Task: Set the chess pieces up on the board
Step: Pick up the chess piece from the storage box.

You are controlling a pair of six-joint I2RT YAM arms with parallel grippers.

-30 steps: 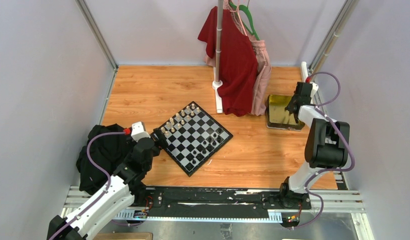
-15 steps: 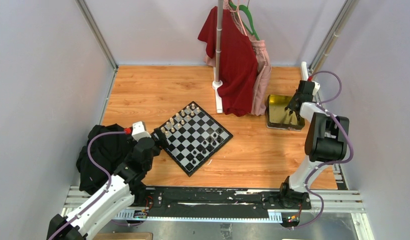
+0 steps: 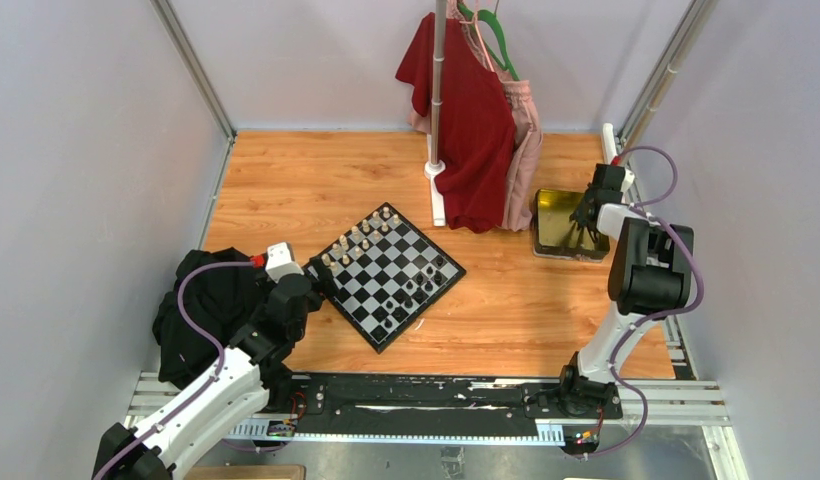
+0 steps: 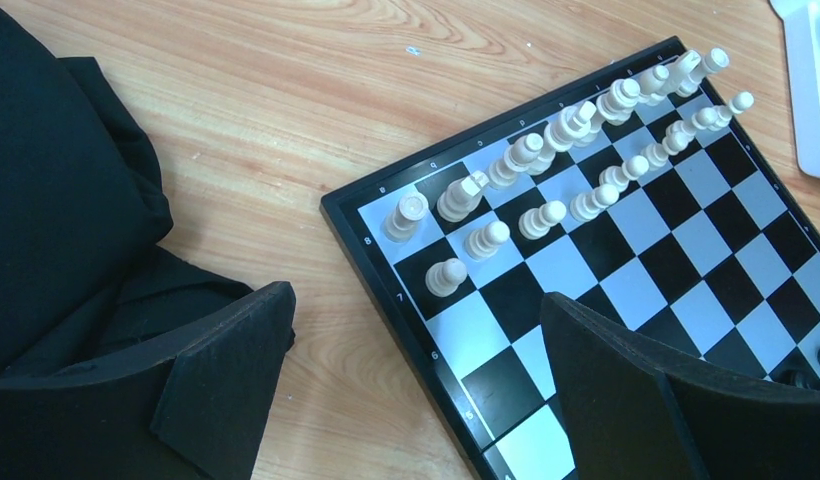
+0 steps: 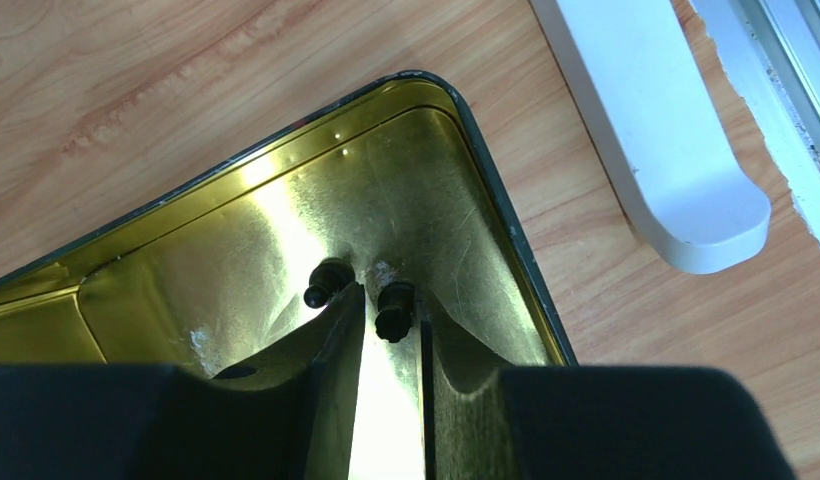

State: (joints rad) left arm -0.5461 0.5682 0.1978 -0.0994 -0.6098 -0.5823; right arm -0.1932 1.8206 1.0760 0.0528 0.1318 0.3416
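Note:
The board [image 3: 386, 275] lies tilted like a diamond at centre-left. Cream chess pieces [image 3: 356, 238] fill two rows along its far-left side [image 4: 546, 170]. Black ones [image 3: 418, 290] stand along its near-right side. My left gripper [image 3: 321, 275] hangs open over the board's left corner [image 4: 416, 305], holding nothing. My right gripper [image 3: 584, 225] reaches down into the yellow tray [image 3: 556, 222]. Its fingers [image 5: 390, 300] stand narrowly open around a small black piece [image 5: 394, 308], which lies against the right finger. A second black piece [image 5: 326, 283] lies just outside the left finger.
A black cloth heap [image 3: 201, 310] lies left of the board, beside my left gripper. A pole stand [image 3: 438, 90] holds a red garment [image 3: 471, 120] and a pink one [image 3: 526, 140] behind the board. A white foot [image 5: 666, 150] lies beside the tray.
My right gripper has come down and nearer into the yellow tray, and its forearm has swung slightly left. The left arm has barely moved.

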